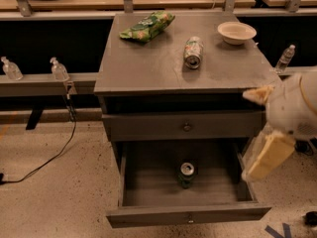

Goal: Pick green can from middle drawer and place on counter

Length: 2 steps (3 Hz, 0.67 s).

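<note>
The hand [270,156] hangs at the right edge of the view, a pale tan shape below the arm's white rounded body, overlapping the right wall of the middle drawer [148,185]; I cannot tell whether it is wide or narrow. From there the green can [186,175] lies toward the left of the view and lower, well apart from the hand. It stands upright on the pulled-out drawer's floor near the middle, long axis vertical, silver top up. Above is the counter [148,66], carrying a paler can [193,52] on its side. The arm is cut off by the frame, and the green can's dark body blends into the drawer.
</note>
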Motion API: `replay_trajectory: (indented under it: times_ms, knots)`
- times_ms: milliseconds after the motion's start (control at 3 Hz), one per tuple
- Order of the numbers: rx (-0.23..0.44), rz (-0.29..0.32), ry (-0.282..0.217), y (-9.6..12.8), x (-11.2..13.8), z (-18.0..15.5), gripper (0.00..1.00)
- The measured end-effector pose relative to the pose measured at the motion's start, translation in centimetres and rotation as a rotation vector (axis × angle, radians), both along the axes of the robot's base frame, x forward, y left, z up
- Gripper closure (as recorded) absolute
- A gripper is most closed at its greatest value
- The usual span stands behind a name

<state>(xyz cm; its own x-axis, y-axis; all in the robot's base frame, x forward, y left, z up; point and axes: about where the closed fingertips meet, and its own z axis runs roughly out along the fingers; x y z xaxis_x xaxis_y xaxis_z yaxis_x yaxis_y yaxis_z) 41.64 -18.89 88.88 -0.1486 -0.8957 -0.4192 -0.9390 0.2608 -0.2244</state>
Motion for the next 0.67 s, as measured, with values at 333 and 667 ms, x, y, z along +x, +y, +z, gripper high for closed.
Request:
replay_trajectory:
  times_ms: [333, 667]
  knots:
    - [0.198, 0.009, -0.016, 0.9, -0.6, -7.0, 0.00]
    - [0.263, -0.014, -0.106, 0.6, 0.7, -6.5, 0.00]
